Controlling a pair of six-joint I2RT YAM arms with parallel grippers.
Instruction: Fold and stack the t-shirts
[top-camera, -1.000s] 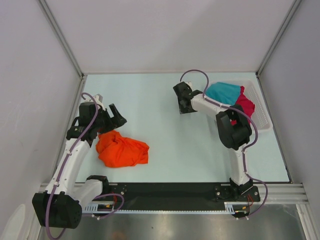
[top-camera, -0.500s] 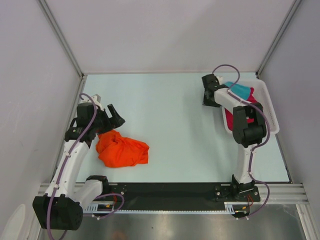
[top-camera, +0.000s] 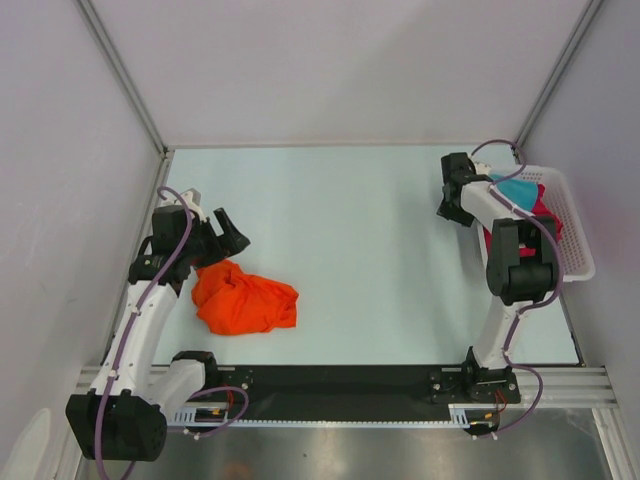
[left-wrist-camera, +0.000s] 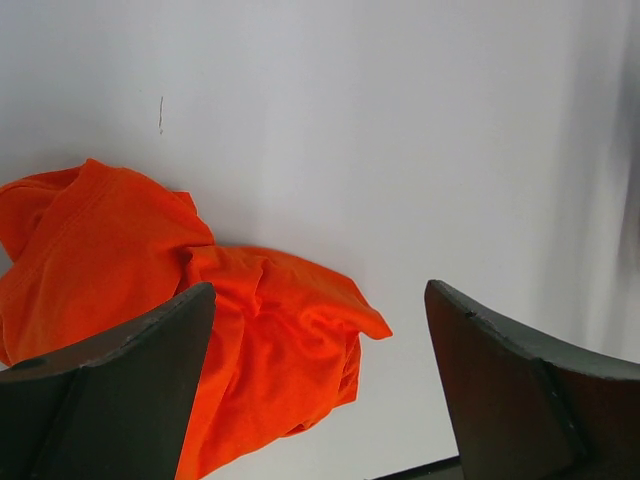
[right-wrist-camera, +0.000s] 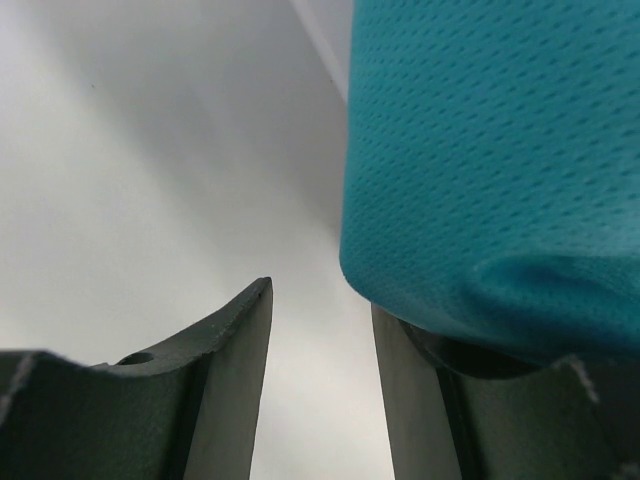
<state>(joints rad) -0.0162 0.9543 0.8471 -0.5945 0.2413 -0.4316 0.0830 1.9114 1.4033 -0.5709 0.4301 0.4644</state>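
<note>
Left pincer (top-camera: 233, 232): sits over the left side of the worktop (top-camera: 350, 230), just beyond the far edge of the orange t-shirt (top-camera: 245, 300). In the left wrist view the left pincer (left-wrist-camera: 320, 290) has its jaws wide apart with nothing between them. The fingers (left-wrist-camera: 130, 370) are clear of the cloth.

Orange t-shirt (left-wrist-camera: 260, 320): lies crumpled and unfolded in a loose heap on the near-left part of the worktop (left-wrist-camera: 350, 120). It is well apart from the other two shirts.

Right pincer (top-camera: 455, 195): sits at the far right of the worktop, just beside the left wall of the white slotted basket (top-camera: 578, 245). In the right wrist view the right pincer (right-wrist-camera: 320, 297) has its jaws part-way apart. Pale surface shows through the gap and no cloth is seen between the jaws. The teal t-shirt (right-wrist-camera: 480, 150) bulges over the right-hand finger (right-wrist-camera: 410, 400) and touches it. Whether that finger also bears on the basket wall cannot be told.

Teal t-shirt (top-camera: 518, 190): bunched in the far end of the basket, nearest the right pincer.

Magenta t-shirt (top-camera: 548, 208): bunched in the same basket, beside the teal one and partly hidden by the right arm.

Basket: stands at the far right corner, roughly parallel to the worktop's right edge.

No shirt is folded and none is stacked.
</note>
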